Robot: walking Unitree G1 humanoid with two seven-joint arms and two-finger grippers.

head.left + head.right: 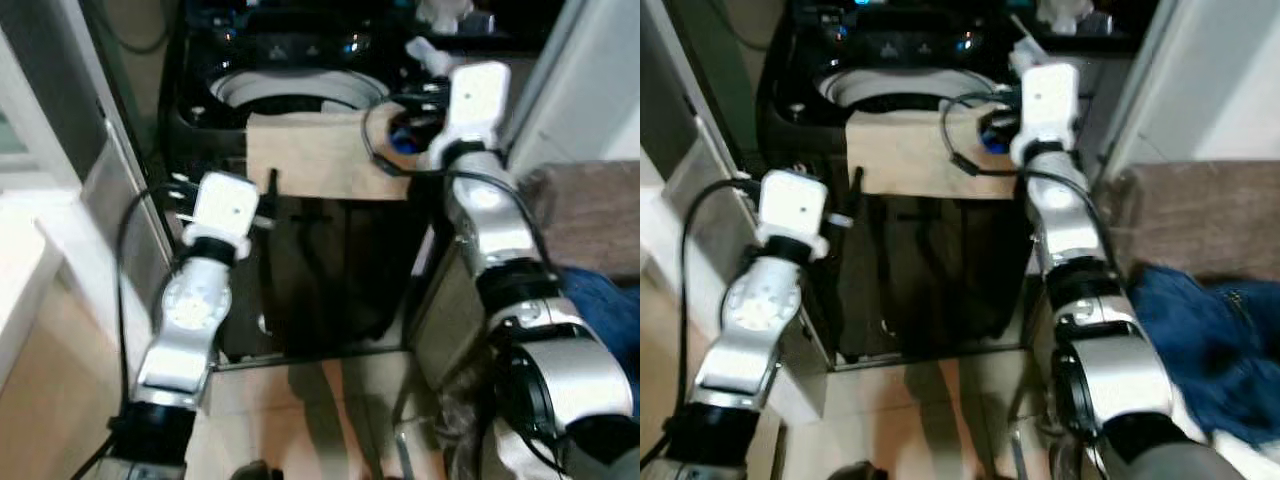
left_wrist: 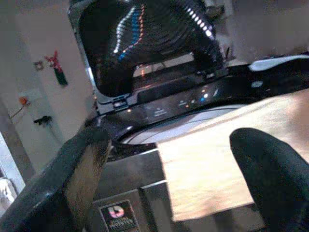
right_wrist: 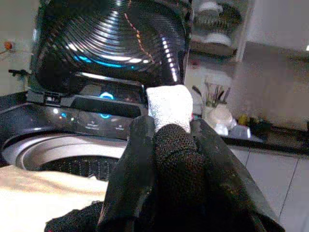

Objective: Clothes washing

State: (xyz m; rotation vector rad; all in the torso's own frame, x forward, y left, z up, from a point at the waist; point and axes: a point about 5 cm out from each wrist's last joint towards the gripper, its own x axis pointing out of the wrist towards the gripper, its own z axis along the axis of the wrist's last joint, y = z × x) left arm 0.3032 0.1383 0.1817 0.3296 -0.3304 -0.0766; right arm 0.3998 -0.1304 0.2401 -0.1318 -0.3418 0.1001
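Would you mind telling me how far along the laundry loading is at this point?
Done: the washing machine has its lid up, and a beige cloth hangs over its front rim. In hand: the right end effector holds a dark mesh garment above the drum. Left: dropping it in, plus the blue clothes. The left end effector is open.

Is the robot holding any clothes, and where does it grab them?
The right gripper pinches a dark mesh cloth with a white tip near its top end, above the washing machine. The left gripper is open, holding nothing.
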